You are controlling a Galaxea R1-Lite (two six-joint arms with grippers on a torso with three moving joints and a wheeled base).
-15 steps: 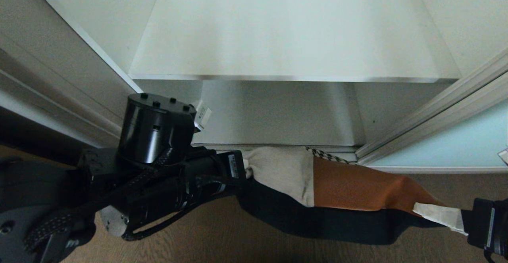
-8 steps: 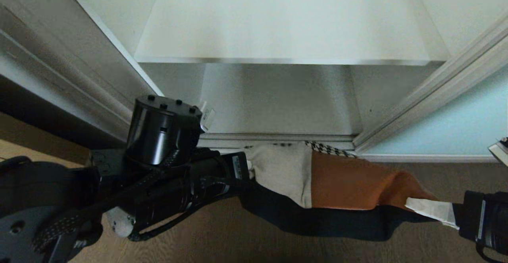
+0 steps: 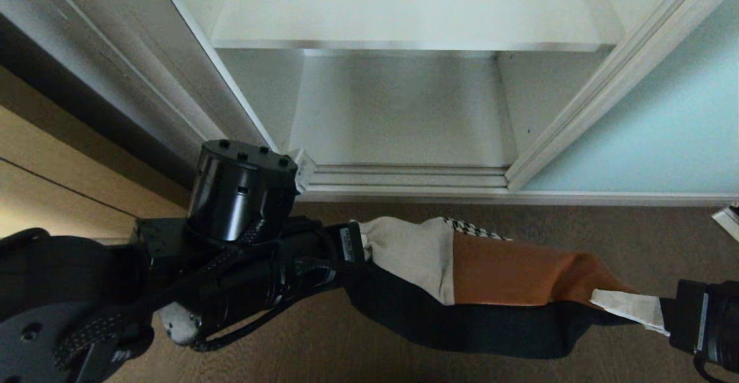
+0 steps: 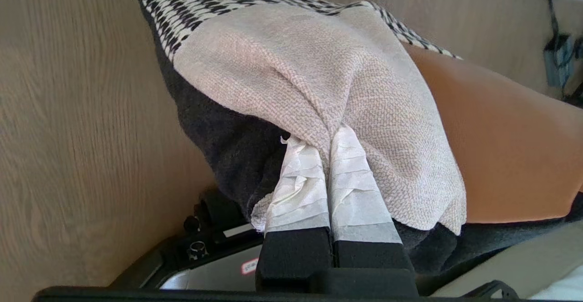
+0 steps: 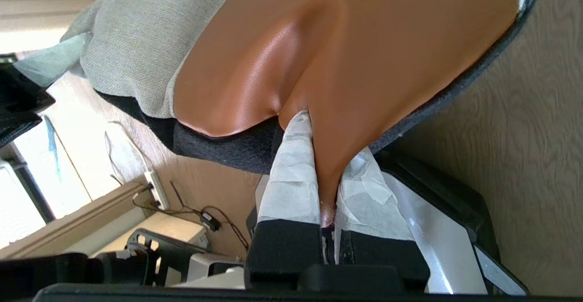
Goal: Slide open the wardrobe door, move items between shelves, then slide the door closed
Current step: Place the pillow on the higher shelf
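The sliding wardrobe door (image 3: 652, 123), a pale aqua glass panel in a silver frame, stood pushed aside at the right, leaving the white wardrobe interior exposed, so the opening step appeared done. The patchwork cushion (image 3: 491, 267) hung stretched between the two arms, low over the brown wood-grain floor (image 3: 404, 360) and just in front of the wardrobe's bottom track, outside the cabinet. The left gripper (image 3: 361, 247) was pinched shut on the cushion's cream corner, its taped fingers (image 4: 355, 183) pressed together over the fabric in the left wrist view. The right gripper (image 3: 635, 308) was clamped on a fold of the rust-orange panel at the opposite end, with only a thin pleat between its white-wrapped fingers (image 5: 291, 174). Judging from this, the move between shelves was midway: the cushion was lifted free but lay on neither the upper shelf (image 3: 404, 7) nor the lower shelf (image 3: 398, 111), both of which showed bare white boards. Placing it and sliding the door closed remained. Much was hidden: the right arm was cut off at the edge of the head view, the cushion's dark underside sagged in shadow, most of the houndstooth panel was folded out of sight, and the door's far edge and any handle lay outside the frame.
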